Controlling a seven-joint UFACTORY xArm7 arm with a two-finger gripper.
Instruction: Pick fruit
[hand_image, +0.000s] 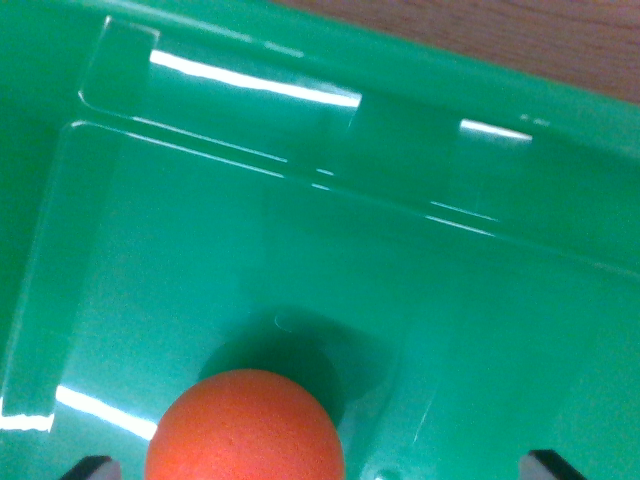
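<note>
Close, downward into green bin (420, 300)

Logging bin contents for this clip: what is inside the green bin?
One orange fruit sits on the floor of the green bin, low in the wrist view. The floor beneath the fruit is hidden; nothing else shows inside.

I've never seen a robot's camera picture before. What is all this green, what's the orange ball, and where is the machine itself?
This picture comes from a camera mounted on the wrist of a single robot arm, looking down past its pincer. The two dark tips at the bottom edge are the pincer's fingertips; the arm itself is out of sight behind the camera. The green all around is the inside of a shiny plastic bin, with lights reflecting off it. A strip of brown wooden surface shows beyond its rim at the top. The orange ball is a round fruit, probably an orange, sitting between the fingertips. Whether the pincer is gripping it cannot be told from here.
</note>
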